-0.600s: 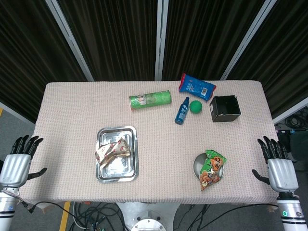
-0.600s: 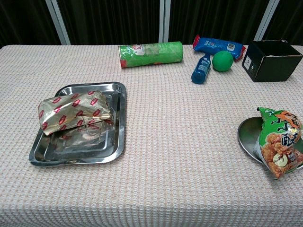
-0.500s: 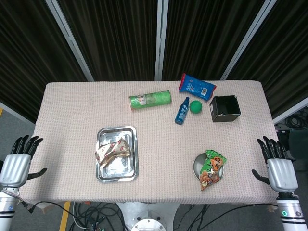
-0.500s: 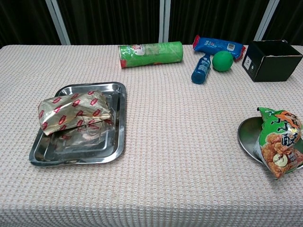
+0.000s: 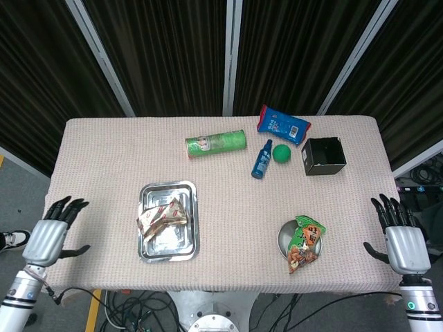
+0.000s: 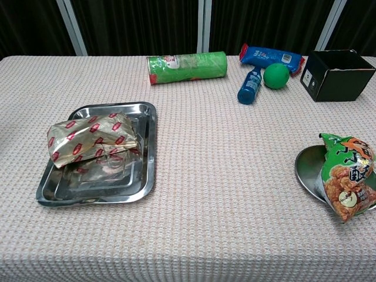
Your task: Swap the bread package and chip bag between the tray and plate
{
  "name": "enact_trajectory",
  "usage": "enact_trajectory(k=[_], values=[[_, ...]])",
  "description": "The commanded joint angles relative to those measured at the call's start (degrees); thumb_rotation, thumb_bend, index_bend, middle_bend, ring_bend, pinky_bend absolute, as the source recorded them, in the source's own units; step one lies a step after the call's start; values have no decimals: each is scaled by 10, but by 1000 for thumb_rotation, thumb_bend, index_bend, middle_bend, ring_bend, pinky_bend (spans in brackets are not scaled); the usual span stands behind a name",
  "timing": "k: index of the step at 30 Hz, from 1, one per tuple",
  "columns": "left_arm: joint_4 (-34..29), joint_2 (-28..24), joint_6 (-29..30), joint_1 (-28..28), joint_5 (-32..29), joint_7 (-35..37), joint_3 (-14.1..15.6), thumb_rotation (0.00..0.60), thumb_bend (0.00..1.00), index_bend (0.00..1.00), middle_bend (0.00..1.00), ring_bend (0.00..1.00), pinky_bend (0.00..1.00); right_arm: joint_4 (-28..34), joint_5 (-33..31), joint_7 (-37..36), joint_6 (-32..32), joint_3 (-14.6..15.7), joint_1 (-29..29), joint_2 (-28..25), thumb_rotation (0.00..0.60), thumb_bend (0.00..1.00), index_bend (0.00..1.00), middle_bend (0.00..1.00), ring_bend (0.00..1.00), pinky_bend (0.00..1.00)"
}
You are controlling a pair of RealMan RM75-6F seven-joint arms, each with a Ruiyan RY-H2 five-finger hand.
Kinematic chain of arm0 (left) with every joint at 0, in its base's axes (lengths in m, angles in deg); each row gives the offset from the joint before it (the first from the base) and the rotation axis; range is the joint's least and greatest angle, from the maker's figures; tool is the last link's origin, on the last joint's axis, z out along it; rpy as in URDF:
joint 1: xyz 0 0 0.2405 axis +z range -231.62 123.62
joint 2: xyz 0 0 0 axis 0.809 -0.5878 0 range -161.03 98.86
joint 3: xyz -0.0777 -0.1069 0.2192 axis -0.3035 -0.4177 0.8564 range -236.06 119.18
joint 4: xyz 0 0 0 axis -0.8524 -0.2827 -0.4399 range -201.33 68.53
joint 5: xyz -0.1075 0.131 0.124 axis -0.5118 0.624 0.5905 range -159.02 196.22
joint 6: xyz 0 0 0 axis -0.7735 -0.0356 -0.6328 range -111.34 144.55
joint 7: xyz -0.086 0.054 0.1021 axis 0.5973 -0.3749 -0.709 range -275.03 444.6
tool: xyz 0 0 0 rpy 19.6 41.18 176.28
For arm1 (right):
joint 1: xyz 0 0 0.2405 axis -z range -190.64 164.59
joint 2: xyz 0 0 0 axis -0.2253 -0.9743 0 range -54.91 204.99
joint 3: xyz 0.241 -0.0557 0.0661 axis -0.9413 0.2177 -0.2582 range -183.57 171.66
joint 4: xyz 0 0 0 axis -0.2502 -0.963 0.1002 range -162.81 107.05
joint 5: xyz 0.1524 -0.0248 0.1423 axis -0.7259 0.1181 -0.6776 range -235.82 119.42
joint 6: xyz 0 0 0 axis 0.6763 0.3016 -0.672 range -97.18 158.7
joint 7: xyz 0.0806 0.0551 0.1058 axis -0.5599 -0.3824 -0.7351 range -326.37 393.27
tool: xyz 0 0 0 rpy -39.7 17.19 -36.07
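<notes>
- Meanwhile, the bread package (image 5: 163,214) lay in the metal tray (image 5: 148,250), resting toward the tray's far-left part, with one end hanging over the left rim in the chest view (image 6: 93,140).
- Well to the right of the tray, the chip bag (image 5: 304,244) sat on the round metal plate (image 5: 283,238), draped over the plate's right side so that its lower end spilled past the rim onto the surface (image 5: 111,159).
- Left of the tray, over the edge of the surface, the left hand (image 5: 48,236) hovered palm down, fingers spread and holding nothing.
- Far to the right of the tray, past the opposite edge, the right hand (image 5: 403,244) hung with fingers fanned apart, likewise gripping nothing.
- Neither hand appeared in the chest view.
- Behind the tray and a little to its right, a green chip canister (image 5: 215,144) lay on its side.
- Farther right of the canister, a blue bottle (image 5: 262,159) lay beside a green ball (image 5: 281,153), the two close together.
- Behind the ball rested a blue snack packet (image 5: 283,124).
- At the far right of that back row, well apart from the tray, stood an open black box (image 5: 323,156).
</notes>
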Motion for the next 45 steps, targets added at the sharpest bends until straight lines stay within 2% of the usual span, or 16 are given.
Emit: enact_trajectory(k=[1,7,15,23,28,30,33,38,41,45], values=[[-22,22,-35,-34,21,-22,-2,600,0,126,96,0,102,-4,0,-1,0,1,1,2,600,82,0,0,0,0],[-19,78,-99,-95,25,-49,-20,600,0,125,96,0,100,-10,0,-3,0,2,1,-5,600,83,0,0,0,0],[17,148,-181,-157,-32,-91,-45,600,0,122,87,0,103,-26,-6,-28,1,0,4,-13,600,82,0,0,0,0],[72,187,-202,-179,-66,-116,-48,600,0,122,85,0,105,-60,1,-63,0,1,3,-6,600,85,0,0,0,0],[99,202,-222,-188,-97,-116,-47,600,0,122,92,0,146,-70,-2,-71,-6,0,0,-2,600,90,0,0,0,0],[109,208,-227,-192,-106,-116,-48,600,0,122,115,9,160,-73,-6,-72,-11,-1,-1,-1,600,93,0,0,0,0],[114,214,-223,-196,-109,-112,-49,600,13,137,195,79,221,-78,-12,-74,-15,-2,-2,2,600,96,0,0,0,0],[125,234,-193,-195,-98,-106,-51,600,149,280,390,261,371,-84,-18,-76,-21,-2,-2,5,600,97,0,0,0,0],[140,248,-182,-199,-93,-104,-54,600,208,334,453,318,414,-85,-20,-76,-23,-1,-3,7,600,99,0,0,0,0],[156,259,-180,-208,-94,-109,-60,600,238,387,510,365,450,-84,-21,-75,-24,-2,-3,6,600,107,0,0,0,0]])
